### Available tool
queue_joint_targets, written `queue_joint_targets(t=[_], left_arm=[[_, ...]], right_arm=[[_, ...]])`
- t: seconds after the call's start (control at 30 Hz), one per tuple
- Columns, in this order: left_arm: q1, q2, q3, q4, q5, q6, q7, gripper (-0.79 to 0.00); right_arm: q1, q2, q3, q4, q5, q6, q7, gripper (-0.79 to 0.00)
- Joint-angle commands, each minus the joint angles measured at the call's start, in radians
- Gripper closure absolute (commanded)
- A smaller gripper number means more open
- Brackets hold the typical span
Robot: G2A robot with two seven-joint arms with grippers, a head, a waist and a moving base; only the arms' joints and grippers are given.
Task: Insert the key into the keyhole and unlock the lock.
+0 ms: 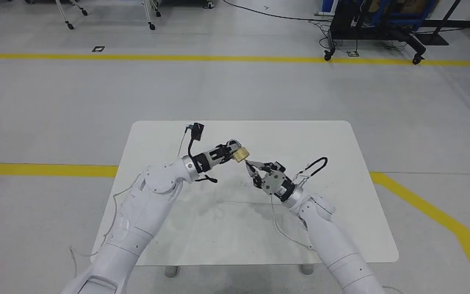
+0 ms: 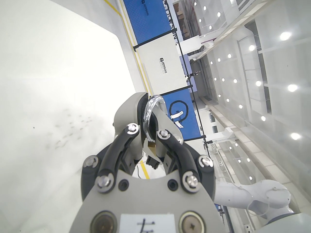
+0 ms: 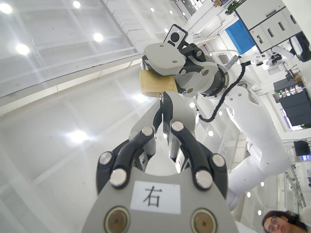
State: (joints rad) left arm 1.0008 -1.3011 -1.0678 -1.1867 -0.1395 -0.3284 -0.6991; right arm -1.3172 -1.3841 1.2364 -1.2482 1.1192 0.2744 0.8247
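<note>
Brass padlock sits clamped between the left gripper's jaws, while the key, pinched in the right gripper's jaws, meets the lock's underside, already in the keyhole.

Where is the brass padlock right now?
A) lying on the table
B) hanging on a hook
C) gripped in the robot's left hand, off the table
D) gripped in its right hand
C: the left hand grips the brass padlock in the air, while the right hand holds the key in its keyhole.
</note>
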Motion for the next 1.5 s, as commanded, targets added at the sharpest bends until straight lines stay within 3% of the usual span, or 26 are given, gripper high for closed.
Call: queue_joint_targets(t=[0.0,0.3,0.37,0.47,0.5,0.53,0.67,0.77,0.9,1.27,1.3,1.33,1.47], left_arm=[[0.019,0.004,-0.009,-0.024,0.021,-0.02,0.026,0.0],[0.051,0.011,-0.039,-0.056,-0.014,-0.01,0.02,0.0],[0.045,0.011,-0.046,-0.041,-0.042,0.034,0.014,0.0],[0.025,0.009,-0.046,-0.021,-0.078,0.087,-0.008,0.0],[0.018,0.009,-0.044,-0.015,-0.077,0.105,-0.006,0.0],[0.014,0.007,-0.04,-0.01,-0.091,0.12,-0.013,0.0],[-0.021,0.001,-0.008,0.025,-0.079,0.205,-0.039,0.0],[-0.058,-0.008,0.038,0.056,-0.026,0.3,-0.036,0.0],[-0.123,-0.03,0.136,0.106,0.082,0.464,-0.007,0.0],[-0.251,-0.119,0.325,0.292,0.114,0.622,0.012,0.0],[-0.259,-0.127,0.335,0.307,0.112,0.622,0.019,-0.018],[-0.266,-0.135,0.346,0.323,0.11,0.623,0.019,-0.194],[-0.296,-0.163,0.381,0.381,0.109,0.637,0.018,-0.446]], right_arm=[[0.003,0.0,-0.002,0.008,0.008,0.012,0.01,0.0],[0.017,0.004,-0.005,0.018,-0.013,0.0,0.006,0.0],[0.01,0.007,-0.003,0.0,-0.044,-0.03,-0.003,-0.265],[-0.011,0.015,0.014,-0.035,-0.098,-0.08,-0.01,-0.542],[-0.021,0.019,0.026,-0.05,-0.119,-0.102,-0.012,-0.699],[-0.034,0.023,0.04,-0.067,-0.14,-0.127,-0.02,-0.745],[-0.108,0.041,0.119,-0.17,-0.234,-0.244,-0.079,-0.723],[-0.191,0.055,0.197,-0.284,-0.302,-0.336,-0.145,-0.785],[-0.311,0.066,0.291,-0.433,-0.404,-0.452,-0.265,-0.785],[-0.332,0.066,0.298,-0.457,-0.421,-0.465,-0.288,-0.785],[-0.332,0.066,0.298,-0.457,-0.421,-0.465,-0.288,-0.785],[-0.332,0.066,0.298,-0.457,-0.421,-0.465,-0.288,-0.785],[-0.332,0.066,0.298,-0.457,-0.421,-0.465,-0.288,-0.785]])
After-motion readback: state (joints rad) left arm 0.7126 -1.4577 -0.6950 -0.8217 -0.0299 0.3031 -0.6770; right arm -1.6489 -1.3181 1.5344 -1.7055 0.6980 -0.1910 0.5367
